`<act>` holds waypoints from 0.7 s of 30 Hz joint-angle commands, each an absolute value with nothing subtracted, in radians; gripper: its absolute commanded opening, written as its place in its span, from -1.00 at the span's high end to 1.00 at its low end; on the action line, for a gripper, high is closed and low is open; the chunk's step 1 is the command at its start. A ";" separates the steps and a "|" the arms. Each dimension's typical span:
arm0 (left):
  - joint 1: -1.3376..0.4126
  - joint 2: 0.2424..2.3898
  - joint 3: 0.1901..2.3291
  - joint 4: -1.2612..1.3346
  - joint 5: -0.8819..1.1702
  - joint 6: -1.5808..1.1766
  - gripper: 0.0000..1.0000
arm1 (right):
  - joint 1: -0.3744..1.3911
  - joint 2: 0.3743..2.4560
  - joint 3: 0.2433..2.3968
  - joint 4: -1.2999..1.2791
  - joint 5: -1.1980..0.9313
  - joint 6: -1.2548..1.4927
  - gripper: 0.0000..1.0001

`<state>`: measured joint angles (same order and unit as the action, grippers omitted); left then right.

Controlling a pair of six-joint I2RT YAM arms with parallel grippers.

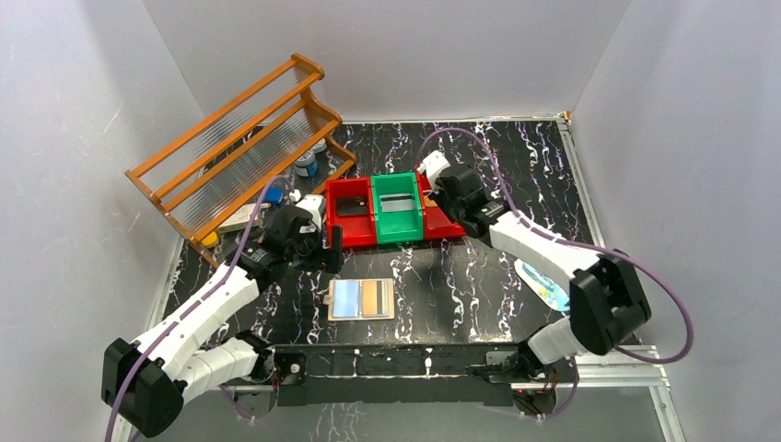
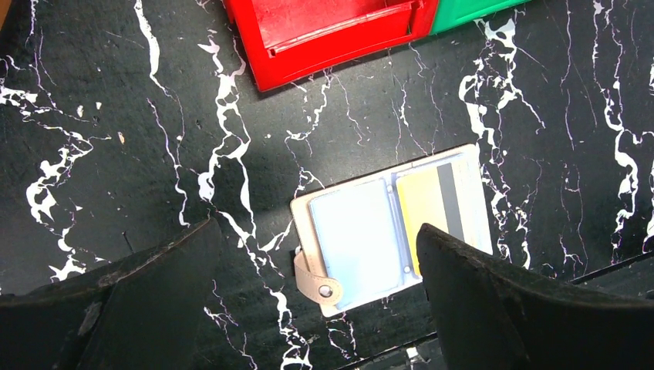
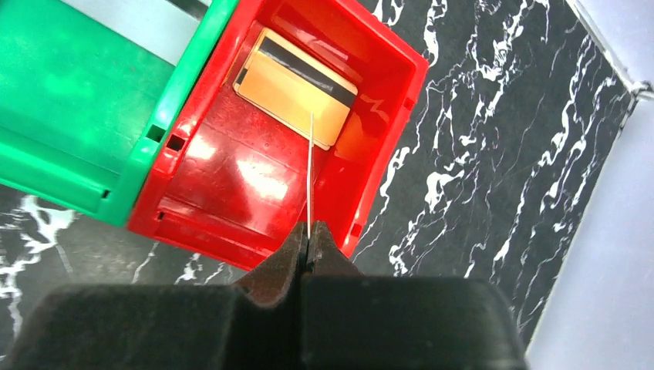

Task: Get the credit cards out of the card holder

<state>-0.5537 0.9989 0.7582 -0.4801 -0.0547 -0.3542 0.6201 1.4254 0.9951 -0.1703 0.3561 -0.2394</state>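
The card holder [image 1: 361, 299] lies open on the black marble table, tan with a pale blue sleeve [image 2: 356, 235] on one half. An orange-yellow credit card [image 2: 429, 202] with a dark stripe sits in its other sleeve. My left gripper [image 2: 318, 228] hangs open above the holder, its fingers [image 2: 154, 297] wide apart and touching nothing. My right gripper [image 3: 308, 231] is shut on a thin credit card [image 3: 310, 169] seen edge-on, held over the right red bin [image 3: 231, 177]. Another orange card [image 3: 297, 85] lies flat in that bin.
Three bins stand in a row: a red one [image 1: 350, 210] with a dark card, a green one [image 1: 398, 207] with a grey card, and the red one [image 1: 446, 219] under my right gripper [image 1: 440, 201]. A wooden rack [image 1: 239, 147] stands back left. A white-and-teal oval object [image 1: 543, 285] lies right.
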 commanded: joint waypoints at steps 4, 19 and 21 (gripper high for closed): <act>-0.555 0.948 0.768 -0.485 -0.056 -0.338 -0.97 | 0.583 1.554 1.067 -0.074 0.285 -0.538 1.00; -0.563 0.957 0.767 -0.485 -0.040 -0.333 -0.97 | 0.529 1.725 1.165 0.001 0.108 -0.847 1.00; -0.564 0.959 0.768 -0.486 -0.040 -0.333 -0.97 | 0.525 1.760 1.199 0.000 0.123 -0.849 1.00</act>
